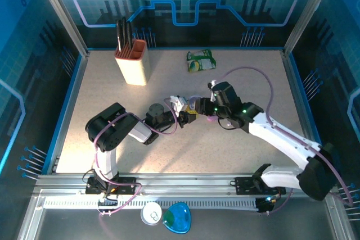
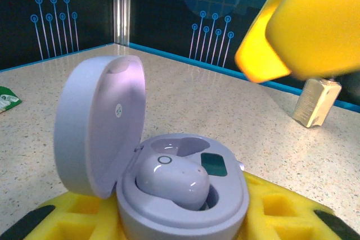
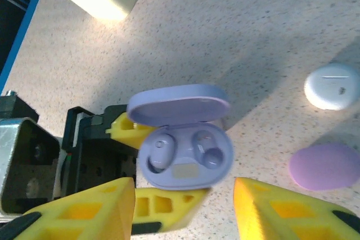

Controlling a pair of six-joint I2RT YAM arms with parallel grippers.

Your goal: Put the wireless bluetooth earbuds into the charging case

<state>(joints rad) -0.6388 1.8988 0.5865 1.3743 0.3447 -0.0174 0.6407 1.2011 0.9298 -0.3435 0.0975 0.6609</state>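
Case (image 2: 225, 198) of lilac plastic, lid (image 2: 98, 127) raised, gripped at its base between the yellow fingers of the left gripper (image 2: 179, 221) and held just above the middle of the table (image 1: 101, 99). One lilac earbud (image 2: 171, 179) lies in the near socket; in the left wrist view it appears to sit slightly proud of the rim, while the far socket (image 2: 169, 145) looks empty, though the right wrist view is too blurred to confirm this. Right gripper (image 3: 183, 195) hangs directly over the case with its jaws released, part open and holding nothing. Two closed cases, one white (image 3: 332, 85) and one purple (image 3: 325, 166), rest on the table nearby. Step in hand is judged to be the seating of the earbud. To do it well, the left gripper should keep the case level and motionless, and the right gripper should rise straight up so that neither finger clips the raised lid, which stands on the left side of the case. A light downward touch on the earbud may be needed if it is not fully home. The lid should not be closed until both sockets are filled.
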